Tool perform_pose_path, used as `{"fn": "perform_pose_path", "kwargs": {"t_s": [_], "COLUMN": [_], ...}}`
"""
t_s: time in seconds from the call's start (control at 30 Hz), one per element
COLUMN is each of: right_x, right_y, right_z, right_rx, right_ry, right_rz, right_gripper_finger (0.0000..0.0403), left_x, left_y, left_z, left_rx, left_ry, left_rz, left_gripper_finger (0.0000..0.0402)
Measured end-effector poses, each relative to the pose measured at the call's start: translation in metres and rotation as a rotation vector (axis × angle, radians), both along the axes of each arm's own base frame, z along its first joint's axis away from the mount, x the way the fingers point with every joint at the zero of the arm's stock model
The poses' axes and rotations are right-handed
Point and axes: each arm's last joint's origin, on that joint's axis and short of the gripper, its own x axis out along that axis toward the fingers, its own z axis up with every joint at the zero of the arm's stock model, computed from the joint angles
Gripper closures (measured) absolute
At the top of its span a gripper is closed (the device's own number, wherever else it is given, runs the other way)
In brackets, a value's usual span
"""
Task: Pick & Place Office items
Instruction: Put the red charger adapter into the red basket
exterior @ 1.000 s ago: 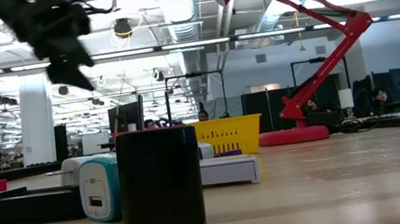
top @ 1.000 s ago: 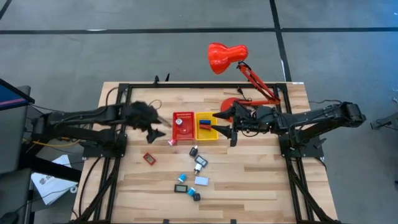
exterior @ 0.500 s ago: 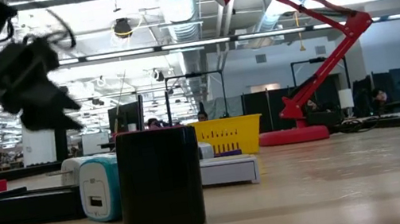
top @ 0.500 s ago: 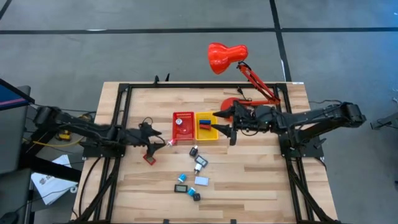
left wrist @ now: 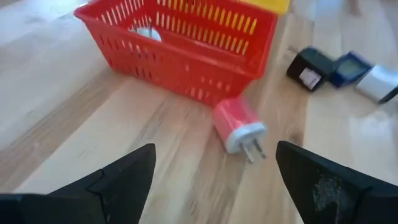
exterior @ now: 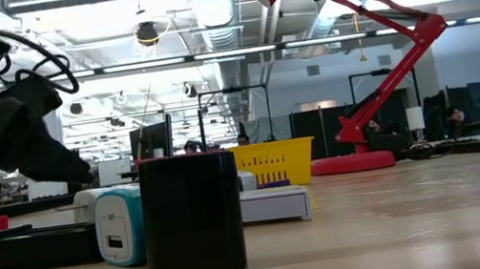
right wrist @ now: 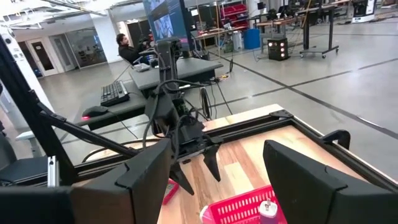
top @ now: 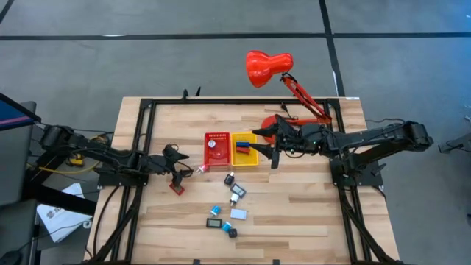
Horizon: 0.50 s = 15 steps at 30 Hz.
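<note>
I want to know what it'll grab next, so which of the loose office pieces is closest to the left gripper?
The red plug adapter, lying alone beside the red bin, just ahead of the open left gripper.

A red desk lamp stands at the far right of the wooden table, its head reaching out past the far edge. Mid-table, a red bin and a yellow bin sit side by side, touching, the red one on the left.

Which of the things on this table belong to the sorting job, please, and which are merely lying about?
Job: red plug adapter; red flat piece; small pieces; red bin; yellow bin.
Lying about: red desk lamp.
</note>
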Motion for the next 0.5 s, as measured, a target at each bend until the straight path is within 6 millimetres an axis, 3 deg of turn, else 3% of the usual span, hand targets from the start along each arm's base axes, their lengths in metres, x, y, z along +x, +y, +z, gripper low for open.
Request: {"fn": "perform_pose_path", "kwargs": {"t_s": [0.27, 0.5], "right_x": [0.0, 0.0], "right_y": [-0.001, -0.001], "right_z": [0.0, 0.0], "right_rx": [0.0, 0.0], "right_ry": [0.0, 0.0], "right_rz": [-0.002, -0.003], "right_gripper_finger": [0.0154, 0.0154], "left_x": [0.011, 0.015], "left_y": [-0.007, -0.016], "left_z": [0.004, -0.015], "left_rx": [0.015, 0.016], "left_ry": [-0.082, 0.007], "left_rz": [-0.05, -0.046], "left_gripper_finger": [0.0082, 0.0082]}}
